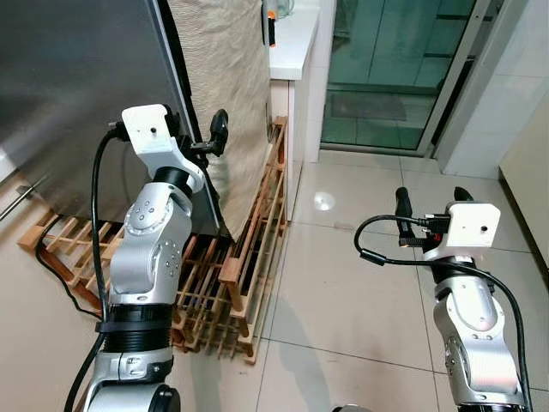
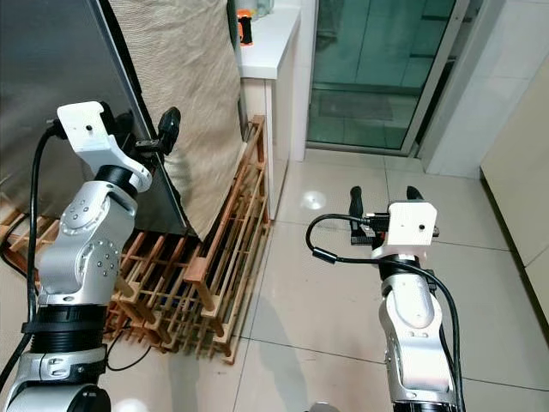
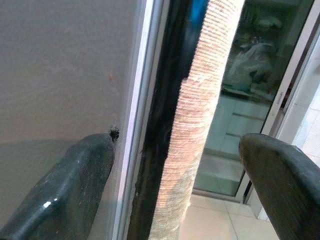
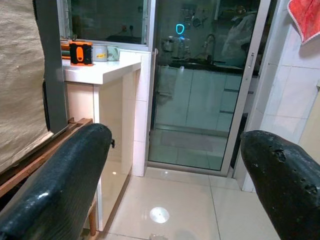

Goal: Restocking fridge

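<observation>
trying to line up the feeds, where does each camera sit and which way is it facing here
Left eye view: on the head, looking forward and down at the fridge door, wooden rack and tiled floor; both silver arms show.
Right eye view: the head's other eye, same scene, including the white counter.
Left wrist view: along the open left gripper, straddling the fridge's edge.
Right wrist view: along the open right gripper, facing the glass door.
Shared: both wrist views catch the glass door, as do the eye views.

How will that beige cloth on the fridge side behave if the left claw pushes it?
The cloth lies flat with fine wrinkles, so probably floppy and light. Its ribbed weave suggests decent grip. With the left claw open at the fridge edge, it would likely bunch, not slide.
</observation>
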Robot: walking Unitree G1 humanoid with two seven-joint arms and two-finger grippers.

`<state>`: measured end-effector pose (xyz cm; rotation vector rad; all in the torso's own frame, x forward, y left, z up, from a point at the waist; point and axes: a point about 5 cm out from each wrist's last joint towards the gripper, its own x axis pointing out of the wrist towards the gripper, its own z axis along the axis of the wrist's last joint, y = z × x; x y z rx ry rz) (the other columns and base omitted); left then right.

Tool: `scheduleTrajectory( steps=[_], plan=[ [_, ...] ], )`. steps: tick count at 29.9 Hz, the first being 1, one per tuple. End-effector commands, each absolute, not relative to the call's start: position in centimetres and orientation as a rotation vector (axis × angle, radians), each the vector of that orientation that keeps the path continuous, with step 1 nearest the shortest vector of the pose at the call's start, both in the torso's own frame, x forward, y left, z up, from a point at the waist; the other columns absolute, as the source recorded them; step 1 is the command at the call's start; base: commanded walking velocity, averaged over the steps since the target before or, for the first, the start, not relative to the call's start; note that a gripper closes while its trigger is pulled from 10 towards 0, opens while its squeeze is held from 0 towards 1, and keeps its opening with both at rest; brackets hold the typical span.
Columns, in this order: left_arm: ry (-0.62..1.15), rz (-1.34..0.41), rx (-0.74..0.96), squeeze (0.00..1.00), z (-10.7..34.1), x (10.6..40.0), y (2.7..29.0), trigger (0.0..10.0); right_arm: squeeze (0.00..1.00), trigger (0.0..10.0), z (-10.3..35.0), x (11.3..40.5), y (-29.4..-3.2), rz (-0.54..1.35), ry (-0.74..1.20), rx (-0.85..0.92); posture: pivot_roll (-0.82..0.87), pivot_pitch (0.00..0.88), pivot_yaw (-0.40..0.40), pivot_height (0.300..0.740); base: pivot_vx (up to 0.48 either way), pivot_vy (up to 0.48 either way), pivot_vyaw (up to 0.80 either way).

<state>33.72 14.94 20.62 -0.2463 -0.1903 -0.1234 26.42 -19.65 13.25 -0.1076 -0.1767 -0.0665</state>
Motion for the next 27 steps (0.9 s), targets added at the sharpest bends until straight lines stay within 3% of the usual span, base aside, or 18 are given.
scheduleTrajectory(
  steps=[1,11,27],
  plan=[
    [-0.168,-0.112,-0.257,0.0,20.6,34.3,15.2,10.0,0.0,10.0,13.6,26.3,-19.8,-0.071,-0.193,-0.111,-0.16,0.0,0.074,0.74,0.0,0.0,0.0],
    [-0.157,-0.147,-0.274,0.0,20.5,34.5,14.6,10.0,0.0,10.0,13.8,26.4,-19.9,-0.071,-0.198,-0.117,-0.16,0.0,0.069,0.74,0.0,0.0,0.0],
    [-0.185,-0.363,-0.243,0.0,20.8,33.4,12.0,10.0,0.0,10.0,13.9,26.3,-19.5,-0.063,-0.201,-0.112,-0.16,0.0,0.066,0.74,0.0,0.0,0.0]
  ],
)
